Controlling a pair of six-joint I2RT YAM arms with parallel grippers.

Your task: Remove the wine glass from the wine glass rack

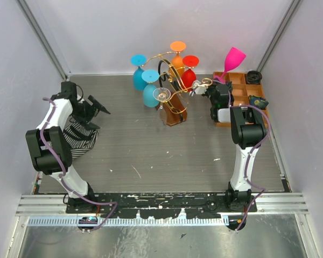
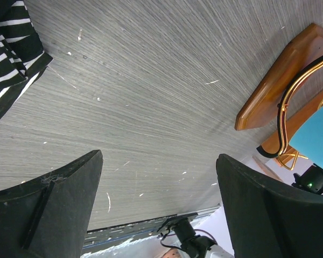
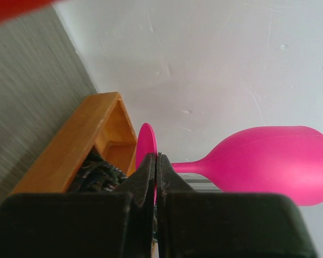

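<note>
Pink wine glass point(image 1: 234, 58): off the rack, bowl up and tilted a little to the right, near the far right corner of the table point(image 1: 151, 150)
Right jaws: pressed together on the thin round foot of the pink wine glass, pinching it edge-on; the stem and bowl stick out past them
Wine glass rack point(image 1: 174, 114): gold wire on a brown wooden base, standing towards the middle of the far edge of the table, just left of the right jaws
Glasses on the rack: two blue glasses point(image 1: 144, 83) on the left side, an orange glass point(image 1: 177, 54) and a red glass point(image 1: 189, 74) at the back, all hanging foot up; a clear glass point(image 1: 161, 95) at the front
Compartment tray point(image 1: 241, 81): orange-brown, in the far right corner, under and behind the pink glass's foot
Left jaws: spread wide with nothing between them, over bare table near the left edge, well apart from the rack
Striped cloth point(image 1: 78, 137): black and white, lying by the left edge beside the left arm
</note>
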